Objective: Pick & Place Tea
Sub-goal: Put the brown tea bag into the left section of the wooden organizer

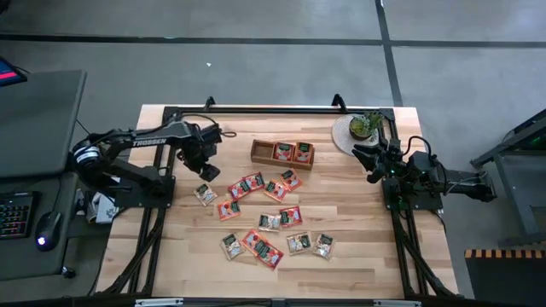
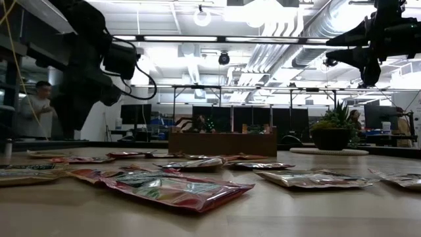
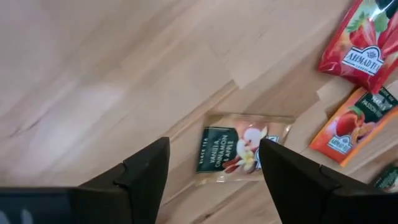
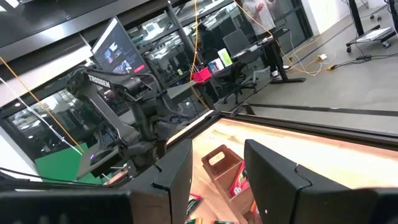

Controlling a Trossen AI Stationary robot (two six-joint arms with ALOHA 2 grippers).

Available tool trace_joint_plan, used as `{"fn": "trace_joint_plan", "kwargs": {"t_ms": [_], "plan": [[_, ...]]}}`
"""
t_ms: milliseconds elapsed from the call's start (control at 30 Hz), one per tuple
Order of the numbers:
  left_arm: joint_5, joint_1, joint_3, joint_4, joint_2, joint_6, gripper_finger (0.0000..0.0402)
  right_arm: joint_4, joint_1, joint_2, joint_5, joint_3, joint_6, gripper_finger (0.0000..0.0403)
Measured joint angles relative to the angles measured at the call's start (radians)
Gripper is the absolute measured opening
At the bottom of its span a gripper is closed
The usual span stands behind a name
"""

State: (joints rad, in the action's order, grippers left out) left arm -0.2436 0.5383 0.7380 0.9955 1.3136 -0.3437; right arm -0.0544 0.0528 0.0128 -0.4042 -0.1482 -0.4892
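Several tea sachets (image 1: 264, 217), red-orange and pale, lie flat and scattered on the wooden table (image 1: 358, 256). One pale sachet with dark print (image 3: 239, 149) lies apart at the left (image 1: 205, 194). My left gripper (image 3: 213, 142) hovers open above it, pointing steeply down, its fingers on either side of the sachet in the wrist view and clear of it (image 1: 202, 162). The brown wooden tray (image 1: 282, 153) stands at the far middle with red sachets in two compartments. My right gripper (image 4: 217, 168) waits open and level at the right (image 1: 365, 158), holding nothing.
A small potted plant (image 1: 365, 126) stands on a round mat at the far right corner. Two red-orange sachets (image 3: 354, 43) lie close beside the pale one. A desk with a keyboard and mouse (image 1: 34, 222) stands left of the table. People show in the room behind (image 2: 36, 105).
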Motion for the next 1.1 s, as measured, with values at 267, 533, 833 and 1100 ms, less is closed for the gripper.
{"fn": "trace_joint_plan", "kwargs": {"t_ms": [267, 533, 833, 1100], "plan": [[0.051, -0.104, 0.0, 0.003, 0.0, -0.106, 0.0246, -0.001, 0.0, 0.0, 0.0, 0.0, 0.0, 0.0142], [0.067, -0.114, -0.001, 0.008, 0.038, -0.16, 0.0246, -0.001, 0.0, 0.0, 0.001, 0.0, -0.003, 0.0142], [0.037, -0.114, -0.001, -0.001, 0.121, -0.152, 0.0246, -0.001, 0.0, 0.0, 0.022, 0.0, -0.004, 0.0142], [0.068, -0.192, -0.001, -0.032, 0.149, -0.156, 0.0246, -0.001, 0.0, 0.0, 0.03, 0.0, -0.004, 0.0142]]}}
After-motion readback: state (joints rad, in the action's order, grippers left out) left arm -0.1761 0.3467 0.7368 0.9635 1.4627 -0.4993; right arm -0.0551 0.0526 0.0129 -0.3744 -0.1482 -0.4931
